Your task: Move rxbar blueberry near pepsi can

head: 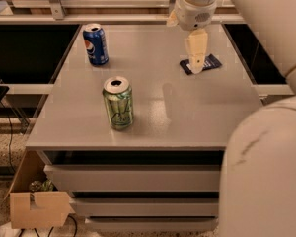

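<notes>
Soft tabletop (pixel 153 112) sheen near the tool (pixel 196 67)

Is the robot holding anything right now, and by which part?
No, nothing. The gripper hangs right over the dark snack bar on the table; no hold shows.
</notes>
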Controlling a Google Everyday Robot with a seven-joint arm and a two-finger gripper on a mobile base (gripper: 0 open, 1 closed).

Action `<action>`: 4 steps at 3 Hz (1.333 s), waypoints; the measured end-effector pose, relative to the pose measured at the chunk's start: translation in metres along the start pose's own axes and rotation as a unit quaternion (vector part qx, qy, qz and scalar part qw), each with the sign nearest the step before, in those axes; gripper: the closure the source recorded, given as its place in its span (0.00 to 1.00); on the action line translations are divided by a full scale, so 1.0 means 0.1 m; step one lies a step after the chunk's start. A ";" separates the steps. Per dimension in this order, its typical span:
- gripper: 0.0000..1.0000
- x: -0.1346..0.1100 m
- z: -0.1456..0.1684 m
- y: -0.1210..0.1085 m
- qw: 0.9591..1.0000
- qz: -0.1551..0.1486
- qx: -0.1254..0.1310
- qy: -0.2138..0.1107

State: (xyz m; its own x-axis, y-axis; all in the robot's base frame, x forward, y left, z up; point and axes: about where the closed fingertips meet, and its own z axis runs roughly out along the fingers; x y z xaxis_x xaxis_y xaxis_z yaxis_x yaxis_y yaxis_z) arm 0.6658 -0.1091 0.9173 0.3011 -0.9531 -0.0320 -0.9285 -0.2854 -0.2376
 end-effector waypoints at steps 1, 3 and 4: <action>0.00 0.01 0.31 -0.17 1.000 -0.003 -0.007 0.022; 0.00 0.25 0.84 -0.17 0.999 0.018 -0.039 0.028; 0.00 0.50 1.02 -0.12 0.997 0.035 -0.051 0.037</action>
State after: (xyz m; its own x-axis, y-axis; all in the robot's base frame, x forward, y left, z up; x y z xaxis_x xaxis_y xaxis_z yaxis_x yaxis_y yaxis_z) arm 0.7144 -0.1431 0.8199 0.2208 -0.9749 0.0269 -0.9652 -0.2224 -0.1379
